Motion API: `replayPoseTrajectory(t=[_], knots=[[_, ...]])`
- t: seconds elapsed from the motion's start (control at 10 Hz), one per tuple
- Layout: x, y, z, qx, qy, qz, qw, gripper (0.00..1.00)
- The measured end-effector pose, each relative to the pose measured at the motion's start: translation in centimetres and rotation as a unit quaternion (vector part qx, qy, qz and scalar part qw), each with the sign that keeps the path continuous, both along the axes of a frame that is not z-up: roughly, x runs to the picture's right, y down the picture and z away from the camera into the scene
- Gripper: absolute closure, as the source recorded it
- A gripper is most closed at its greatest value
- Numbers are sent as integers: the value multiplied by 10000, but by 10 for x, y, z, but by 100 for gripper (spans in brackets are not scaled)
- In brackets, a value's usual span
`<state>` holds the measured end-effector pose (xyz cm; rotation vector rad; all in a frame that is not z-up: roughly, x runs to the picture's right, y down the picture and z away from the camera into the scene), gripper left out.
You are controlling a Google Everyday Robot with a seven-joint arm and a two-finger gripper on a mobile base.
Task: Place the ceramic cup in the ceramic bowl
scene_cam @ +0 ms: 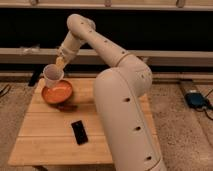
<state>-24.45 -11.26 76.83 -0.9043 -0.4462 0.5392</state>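
Observation:
The white ceramic cup (51,75) hangs tilted in the air, with its mouth facing up and left, just above the far left rim of the orange-brown ceramic bowl (57,93). My gripper (59,64) reaches down from the upper right and is shut on the cup's upper edge. The bowl sits on the far left part of the wooden table (50,142). The cup does not touch the bowl.
A flat black rectangular object (79,132) lies on the table in front of the bowl. My big white arm (125,105) covers the table's right side. A blue device (196,99) lies on the floor at the right. A dark wall with rails runs behind.

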Motion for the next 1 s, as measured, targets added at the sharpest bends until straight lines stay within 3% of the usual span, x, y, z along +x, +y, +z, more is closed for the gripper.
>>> replayPoseTrajectory(t=[0.4, 1.0], knots=[[-26, 22, 39, 121, 221, -271, 9993, 100], [-49, 42, 82, 63, 676, -612, 9958, 100]])
